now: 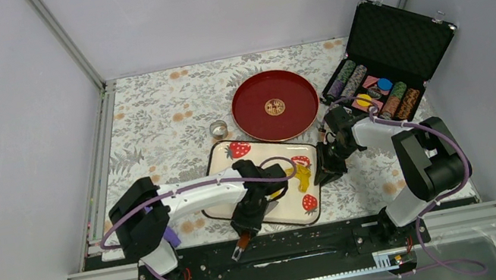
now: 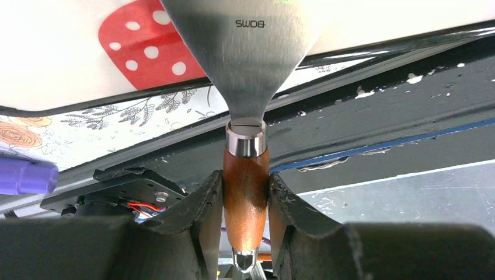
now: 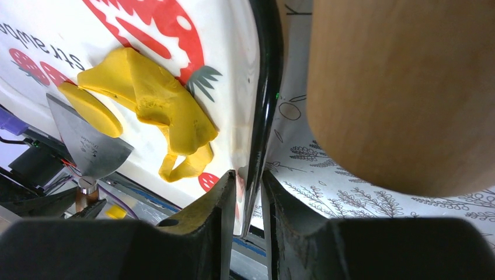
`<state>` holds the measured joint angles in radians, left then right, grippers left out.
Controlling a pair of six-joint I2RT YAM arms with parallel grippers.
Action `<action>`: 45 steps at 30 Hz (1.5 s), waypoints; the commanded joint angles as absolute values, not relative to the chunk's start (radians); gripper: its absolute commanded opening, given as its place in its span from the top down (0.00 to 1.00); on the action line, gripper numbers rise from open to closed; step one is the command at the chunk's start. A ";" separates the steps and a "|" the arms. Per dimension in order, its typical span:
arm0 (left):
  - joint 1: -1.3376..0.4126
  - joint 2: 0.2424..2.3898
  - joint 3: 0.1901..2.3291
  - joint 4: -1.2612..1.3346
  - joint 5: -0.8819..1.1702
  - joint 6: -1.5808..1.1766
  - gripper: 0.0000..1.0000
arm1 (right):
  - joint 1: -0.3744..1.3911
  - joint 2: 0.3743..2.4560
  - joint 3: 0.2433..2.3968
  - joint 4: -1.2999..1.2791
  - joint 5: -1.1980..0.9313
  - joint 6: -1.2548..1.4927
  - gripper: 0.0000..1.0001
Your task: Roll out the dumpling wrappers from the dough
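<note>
left pincer point(image 2: 246, 182) clamped on scraper handle point(image 2: 246, 160), right pincer point(image 3: 249, 189) pinching tray rim point(image 3: 267, 87), ragged dough point(image 3: 153, 96) inside

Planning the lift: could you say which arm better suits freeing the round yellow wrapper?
Likely left: the left gripper holds the wood-handled steel scraper at the round yellow wrapper; the right gripper clamps the strawberry tray's rim.
</note>
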<state>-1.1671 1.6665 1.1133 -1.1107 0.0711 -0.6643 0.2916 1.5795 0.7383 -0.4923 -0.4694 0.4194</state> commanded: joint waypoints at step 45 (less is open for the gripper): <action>-1.166 1.613 1.085 -1.178 0.091 -0.686 1.00 | 0.292 1.629 0.696 -0.456 -0.455 0.407 1.00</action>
